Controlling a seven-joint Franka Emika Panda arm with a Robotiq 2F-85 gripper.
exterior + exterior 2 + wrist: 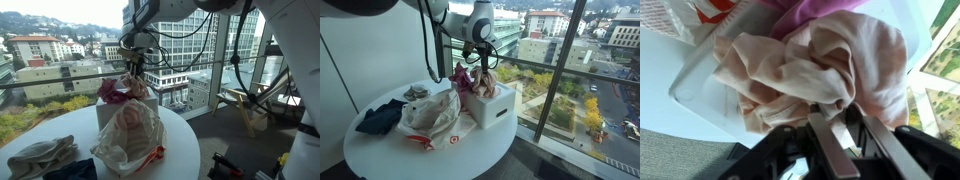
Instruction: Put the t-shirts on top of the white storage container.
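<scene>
Beige fabric fills the narrow gap between the jaws. In the wrist view the Robotiq gripper [842, 120] stands partly open, letting go of the crumpled beige cotton t-shirt [810, 65]. Both exterior views show that shirt bunched directly under the gripper [135, 72] [480, 62], with its bulk resting on top of the white plastic storage container [498, 105].

A 2nd garment, the magenta t-shirt [463, 78], lies on the container's top too, touching the beige one on the side away from the window. So 2 shirts sit on the container. The beige one covers much of the lid, and only a bare white corner of the lid shows in the wrist view [695, 88].

Leaning against the container's front wall is a translucent plastic shopping bag with red print [128, 135]. Farther from the container, past the bag, a pale grey garment [40, 155] and a dark blue garment [380, 118] lie on the round white table [470, 150].

The step in hand looks like the placing of the beige t-shirt, at the point of release. The next move calls for opening the jaws further and lifting straight up, so the cloth is not dragged off the container. Whether the garments beyond the bag count as t-shirts cannot be told. If they do, the arm then needs to reach over the bag for them.
</scene>
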